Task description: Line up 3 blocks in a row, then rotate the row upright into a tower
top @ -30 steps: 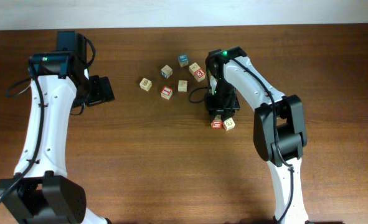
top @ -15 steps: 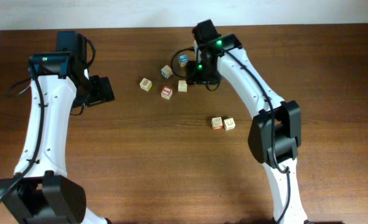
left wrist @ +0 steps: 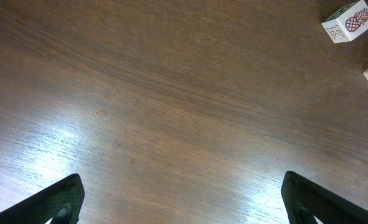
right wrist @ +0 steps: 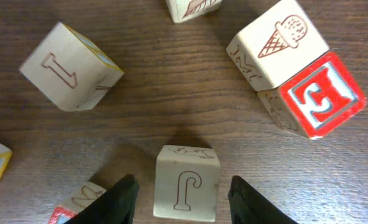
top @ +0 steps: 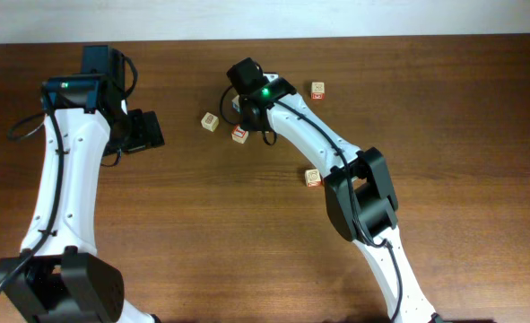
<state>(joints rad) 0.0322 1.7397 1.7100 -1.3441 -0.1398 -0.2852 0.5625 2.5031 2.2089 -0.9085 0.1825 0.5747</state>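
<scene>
Your J block [right wrist: 187,180] lies flat on the table [right wrist: 171,118], squarely between the fingers [right wrist: 118,199] of your right gripper [right wrist: 182,200]. The jaws stand partly open, with a sliver of bare wood showing on either side of the cube, and they have hold of nothing. Up and to the right in the wrist view, an ice-cream-cone block [right wrist: 277,43] touches a red-faced block [right wrist: 320,93]. A single-letter block [right wrist: 68,67] sits apart at upper left, turned at an angle. From overhead, the right wrist hangs over this cluster. A far block [top: 317,90] lies well apart from it toward the table's back edge, and a near block [top: 312,177] sits just beside the right arm. Your left gripper [left wrist: 184,202] is spread wide and empty over bare wood, with a pineapple block [left wrist: 350,20] at the upper corner of its view.
</scene>
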